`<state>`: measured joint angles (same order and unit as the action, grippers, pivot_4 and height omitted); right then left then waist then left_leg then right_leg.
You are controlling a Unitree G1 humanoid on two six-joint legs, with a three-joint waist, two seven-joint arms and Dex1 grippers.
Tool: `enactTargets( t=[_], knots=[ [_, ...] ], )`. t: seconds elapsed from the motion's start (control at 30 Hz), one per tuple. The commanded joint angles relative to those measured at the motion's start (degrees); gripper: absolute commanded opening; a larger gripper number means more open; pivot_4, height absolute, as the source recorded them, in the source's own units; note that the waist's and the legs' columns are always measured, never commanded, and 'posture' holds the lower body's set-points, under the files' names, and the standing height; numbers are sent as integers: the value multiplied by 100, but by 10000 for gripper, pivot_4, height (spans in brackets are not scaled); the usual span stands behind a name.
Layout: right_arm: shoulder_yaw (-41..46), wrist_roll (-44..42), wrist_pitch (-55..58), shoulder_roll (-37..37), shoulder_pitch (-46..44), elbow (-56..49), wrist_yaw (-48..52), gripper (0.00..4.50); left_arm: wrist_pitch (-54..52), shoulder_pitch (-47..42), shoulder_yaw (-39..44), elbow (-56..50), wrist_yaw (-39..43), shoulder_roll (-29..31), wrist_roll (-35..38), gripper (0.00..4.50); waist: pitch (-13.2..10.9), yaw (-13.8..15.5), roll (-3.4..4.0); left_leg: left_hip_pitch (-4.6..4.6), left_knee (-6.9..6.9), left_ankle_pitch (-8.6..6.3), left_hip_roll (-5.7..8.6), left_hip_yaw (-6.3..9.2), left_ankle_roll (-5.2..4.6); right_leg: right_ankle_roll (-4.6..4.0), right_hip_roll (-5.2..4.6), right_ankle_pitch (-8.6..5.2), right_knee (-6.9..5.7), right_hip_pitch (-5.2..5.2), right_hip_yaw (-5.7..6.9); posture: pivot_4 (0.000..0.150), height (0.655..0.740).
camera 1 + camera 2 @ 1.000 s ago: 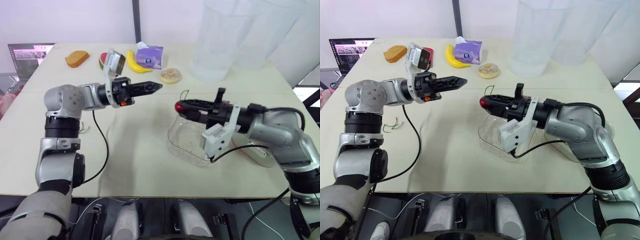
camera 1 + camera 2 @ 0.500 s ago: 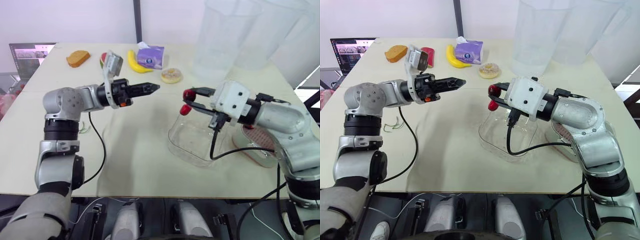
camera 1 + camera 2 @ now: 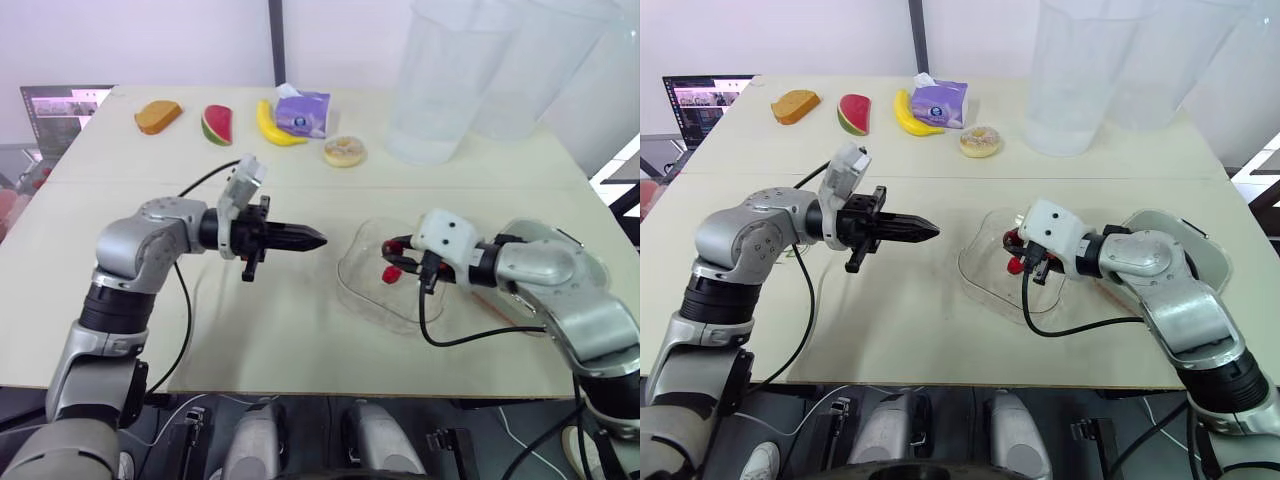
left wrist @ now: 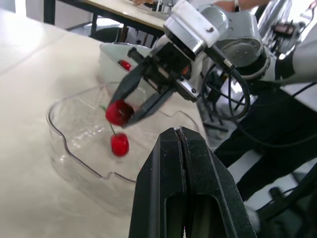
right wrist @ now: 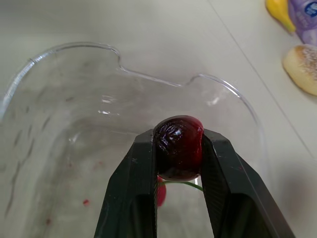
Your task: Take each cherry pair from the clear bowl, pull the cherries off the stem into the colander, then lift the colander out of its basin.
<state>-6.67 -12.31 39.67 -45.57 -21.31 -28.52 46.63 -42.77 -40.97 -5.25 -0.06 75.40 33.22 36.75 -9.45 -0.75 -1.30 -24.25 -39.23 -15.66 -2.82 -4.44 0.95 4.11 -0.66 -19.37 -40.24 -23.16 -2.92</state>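
Head cam: right gripper (image 3: pixel 390 246) over bowl (image 3: pixel 362 300), jaws clamped on upper cherry (image 3: pixel 385 247); left gripper (image 3: pixel 318 238) at bowl's 9 o'clock, jaws together. Left wrist: lower cherry (image 4: pixel 119 144) dangles by stem (image 4: pixel 113 130) inside bowl. Right wrist: upper cherry pinched mid-jaws.

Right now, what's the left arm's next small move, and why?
Probably keep the left gripper still until the cherry pair is let down: it's shut and short of the clear bowl, while the right gripper pinches the upper cherry.
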Motion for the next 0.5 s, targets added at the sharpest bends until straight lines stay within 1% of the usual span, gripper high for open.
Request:
enactTargets(
  t=[0.03, 0.1, 0.17, 0.23, 0.3, 0.33, 0.37, 0.5],
  knots=[
    [-66, -13, 0, 139, -165, -24, -94, 8249, 174, -82, 36, 34, 3, -2, -51, 111, 0, -2, 0, 0, 0, 0, 0, 0, 0, 0, 1, 0, 0, 0, 0, 1500, 7400],
    [-205, 86, -54, 278, -227, 108, -182, 8249, 252, -69, 3, 51, 2, -3, -106, 111, 0, -13, 0, 0, 0, 0, -1, 2, 0, 0, 2, 0, 0, 0, 1, 1500, 7400],
    [-337, 226, -117, 245, -185, 273, -191, 17415, 272, -63, -9, 48, -18, -20, -130, 0, 0, -10, 0, 0, 0, 0, -1, 2, -1, 0, 3, 0, 0, -1, 1, 1500, 7400],
    [-394, 276, -79, 61, -64, 326, -64, 25410, 288, -67, -19, 61, -29, -25, -144, 0, 0, -4, 0, -1, 0, -1, -1, 2, -1, 0, 2, 0, 0, -2, 1, 1500, 7400],
    [-352, 205, 40, -88, -9, 277, 71, 34999, 299, -84, -26, 87, -35, -29, -151, 0, 0, 16, 0, -4, 0, -1, 1, 2, -1, 0, 0, 0, 0, -2, 2, 1500, 7400],
    [-310, 161, 84, -157, -5, 234, 129, 40494, 293, -92, -27, 95, -39, -29, -147, 0, 0, 9, 0, -4, 0, -1, 1, 3, -2, 0, 0, 0, 1, -2, 3, 1500, 7400],
    [-267, 120, 121, -218, -21, 197, 176, 44806, 286, -109, -26, 112, -45, -34, -143, 0, 0, 3, 0, -5, -1, -1, 1, 2, -2, 0, -1, 0, 2, -2, 2, 1500, 7400],
    [-63, -81, 320, -409, -167, 68, 367, 44806, 300, -186, -26, 222, -77, -81, -165, 0, 0, -19, 0, -4, 0, -2, -2, 4, -3, 0, 4, 0, 1, -2, 3, 1500, 7400]
  ],
)
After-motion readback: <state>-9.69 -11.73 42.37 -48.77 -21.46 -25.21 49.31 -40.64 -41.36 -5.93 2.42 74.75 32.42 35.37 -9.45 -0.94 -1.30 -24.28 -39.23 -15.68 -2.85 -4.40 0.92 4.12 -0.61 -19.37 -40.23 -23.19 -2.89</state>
